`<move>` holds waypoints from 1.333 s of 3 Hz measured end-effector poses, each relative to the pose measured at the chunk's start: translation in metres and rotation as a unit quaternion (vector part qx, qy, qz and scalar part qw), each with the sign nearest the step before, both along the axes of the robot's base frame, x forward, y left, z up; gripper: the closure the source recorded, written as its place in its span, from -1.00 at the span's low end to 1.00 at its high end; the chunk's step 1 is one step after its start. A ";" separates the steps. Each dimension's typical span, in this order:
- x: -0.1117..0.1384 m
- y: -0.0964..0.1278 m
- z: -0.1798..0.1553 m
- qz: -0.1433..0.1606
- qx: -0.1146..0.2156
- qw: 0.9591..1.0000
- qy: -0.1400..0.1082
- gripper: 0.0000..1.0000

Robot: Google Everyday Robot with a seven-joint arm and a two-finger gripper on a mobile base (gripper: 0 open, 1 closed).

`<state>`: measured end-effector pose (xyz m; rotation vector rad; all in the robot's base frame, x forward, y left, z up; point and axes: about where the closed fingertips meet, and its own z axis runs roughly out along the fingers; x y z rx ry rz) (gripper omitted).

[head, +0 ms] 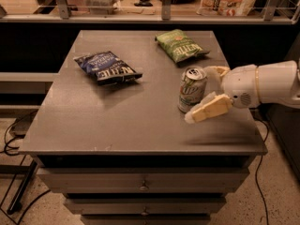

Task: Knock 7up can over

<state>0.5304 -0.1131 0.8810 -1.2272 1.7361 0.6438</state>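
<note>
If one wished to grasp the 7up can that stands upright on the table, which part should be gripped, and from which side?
Take the 7up can at mid-height on its curved wall, coming level from the right. It stands upright, so the wall offers two opposite sides. The open gripper is at that side, one finger behind the can, one in front.
</note>
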 end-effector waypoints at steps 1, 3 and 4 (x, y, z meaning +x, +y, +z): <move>0.007 0.008 -0.011 0.001 0.021 1.000 0.009 -0.47; 0.014 0.017 0.013 0.008 -0.043 0.999 -0.017 0.61; 0.018 0.013 0.035 0.018 -0.121 0.991 -0.048 0.99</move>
